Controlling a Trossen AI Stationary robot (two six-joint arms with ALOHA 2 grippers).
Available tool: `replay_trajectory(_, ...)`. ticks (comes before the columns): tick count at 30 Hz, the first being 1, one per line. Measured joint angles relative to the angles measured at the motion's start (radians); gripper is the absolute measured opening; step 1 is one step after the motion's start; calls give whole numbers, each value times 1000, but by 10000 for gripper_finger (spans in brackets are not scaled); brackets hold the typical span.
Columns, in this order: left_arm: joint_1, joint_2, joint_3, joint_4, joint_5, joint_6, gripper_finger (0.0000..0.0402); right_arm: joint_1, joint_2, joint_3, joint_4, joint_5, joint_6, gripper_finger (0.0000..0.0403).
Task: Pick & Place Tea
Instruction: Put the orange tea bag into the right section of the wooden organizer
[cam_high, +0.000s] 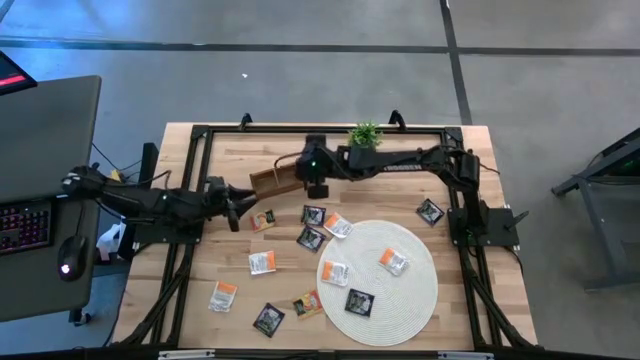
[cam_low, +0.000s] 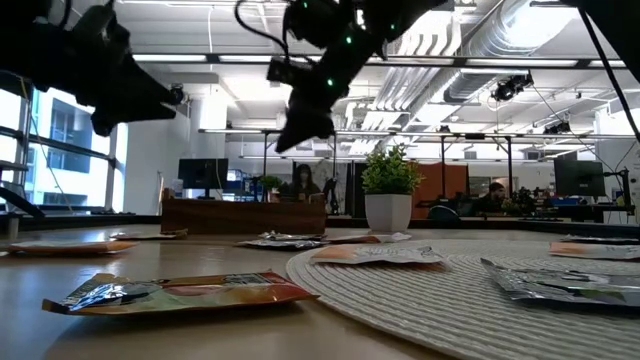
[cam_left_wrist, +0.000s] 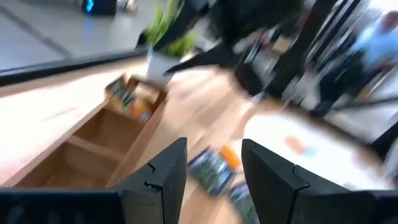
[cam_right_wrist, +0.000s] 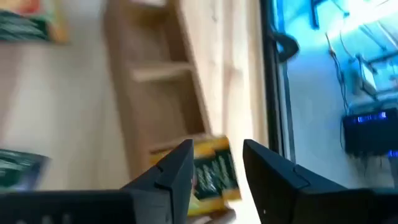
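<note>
Right gripper (cam_high: 316, 187) hangs over the wooden tray (cam_high: 274, 181) near the table's far edge, fingers parted and holding nothing; a yellow-brown sachet (cam_right_wrist: 210, 176) already lies in the tray compartment right under it. Left gripper (cam_high: 234, 212) sits just off the tray's near side, fingers spread and holding nothing, an orange sachet (cam_high: 264, 220) just beside it. Risk, as a judgement: both arms crowd the same tray, so a reach by either could clip the other arm or nudge the tray, and flat sachets may slide away from closing fingers. Count in the high view: about twelve sachets loose, three on the round mat (cam_high: 418, 290), nine on bare wood; one tray, one potted plant (cam_high: 365, 134).
</note>
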Motion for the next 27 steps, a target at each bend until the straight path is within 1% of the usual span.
replay_trajectory(2,17,91,91,-147,11,3,152,28,0,25,-31,8,-1,140)
replay_trajectory(4,54,184,192,-313,48,-5,152,52,0,54,-93,50,-3,139)
replay_trajectory(7,132,331,323,-510,139,-27,152,91,0,111,-245,182,16,137)
replay_trajectory(9,184,427,377,-576,214,-32,152,116,0,149,-365,273,51,134)
replay_trajectory(11,224,507,396,-571,287,-20,152,135,0,179,-479,318,99,132)
replay_trajectory(12,238,543,397,-554,327,-3,152,141,0,188,-533,315,124,131)
replay_trajectory(14,262,614,397,-523,395,28,152,143,0,191,-623,269,173,128)
replay_trajectory(16,271,675,397,-507,435,37,152,141,0,180,-678,209,247,123)
replay_trajectory(18,274,717,397,-509,444,50,152,140,0,158,-730,179,314,117)
replay_trajectory(21,274,761,397,-508,458,42,152,140,0,98,-785,184,369,108)
replay_trajectory(23,274,793,397,-504,474,18,152,141,0,54,-801,185,389,102)
replay_trajectory(27,273,843,397,-505,476,-4,152,151,-3,-35,-822,205,436,94)
